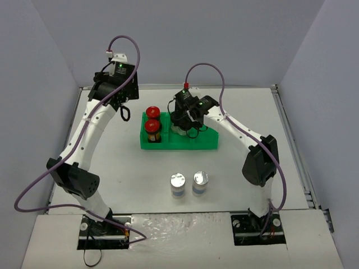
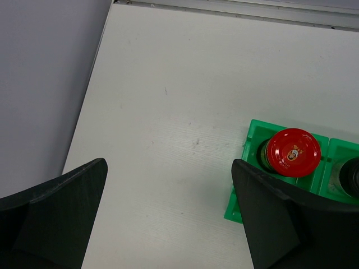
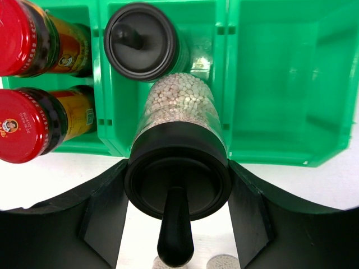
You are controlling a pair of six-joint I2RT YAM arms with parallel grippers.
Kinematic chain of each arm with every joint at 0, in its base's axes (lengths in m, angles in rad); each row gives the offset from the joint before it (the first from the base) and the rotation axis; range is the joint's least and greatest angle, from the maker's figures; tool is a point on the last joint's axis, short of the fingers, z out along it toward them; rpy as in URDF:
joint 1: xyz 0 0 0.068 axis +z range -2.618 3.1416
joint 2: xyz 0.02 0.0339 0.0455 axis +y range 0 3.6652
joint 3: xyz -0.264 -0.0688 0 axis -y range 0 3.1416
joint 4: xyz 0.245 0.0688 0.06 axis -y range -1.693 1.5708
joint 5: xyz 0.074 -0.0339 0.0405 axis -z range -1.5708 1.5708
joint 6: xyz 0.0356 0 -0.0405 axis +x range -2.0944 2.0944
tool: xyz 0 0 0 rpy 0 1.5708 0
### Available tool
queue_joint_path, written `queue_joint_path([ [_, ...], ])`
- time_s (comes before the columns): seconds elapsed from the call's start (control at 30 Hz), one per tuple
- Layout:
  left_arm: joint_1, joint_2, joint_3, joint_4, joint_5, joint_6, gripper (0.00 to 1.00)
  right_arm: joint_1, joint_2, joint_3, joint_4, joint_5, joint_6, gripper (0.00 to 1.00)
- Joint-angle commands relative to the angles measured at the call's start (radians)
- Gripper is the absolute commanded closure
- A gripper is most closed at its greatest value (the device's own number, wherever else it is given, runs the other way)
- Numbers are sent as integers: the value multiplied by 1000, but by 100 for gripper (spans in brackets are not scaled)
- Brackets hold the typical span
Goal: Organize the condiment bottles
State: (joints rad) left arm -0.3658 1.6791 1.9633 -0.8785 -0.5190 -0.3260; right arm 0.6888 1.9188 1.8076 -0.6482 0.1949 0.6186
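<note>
On the white table (image 1: 123, 174), toward its far side, a green tray (image 1: 207, 144) with three compartments is recorded. Left gripper (image 2: 168, 168): held above bare table just left of the tray, jaws wide apart, nothing between them. Right gripper (image 3: 177, 193): clamped on a black-capped jar (image 3: 178, 109) of pale granules, which is positioned at the near half of the middle compartment, just in front of a second black-capped jar (image 3: 140, 42); whether its base is seated on the floor cannot be told. Two red-capped jars (image 1: 152, 126) are listed in the left compartment; no jar is seen in the right one. Two silver-capped jars (image 1: 178, 180) are found standing on the table near the arm bases, well apart from the tray. Advised for this placement: the jar should be lowered straight until seated, kept off its neighbour, and released only once upright.
</note>
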Motion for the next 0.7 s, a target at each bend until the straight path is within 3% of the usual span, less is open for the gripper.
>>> queue_joint_path([
  [0.0, 15, -67, 12, 16, -1, -5, 9, 18, 34, 25, 35, -7, -17, 100],
  [0.67, 36, -86, -26, 18, 10, -3, 9, 54, 136, 24, 78, -30, -20, 100],
])
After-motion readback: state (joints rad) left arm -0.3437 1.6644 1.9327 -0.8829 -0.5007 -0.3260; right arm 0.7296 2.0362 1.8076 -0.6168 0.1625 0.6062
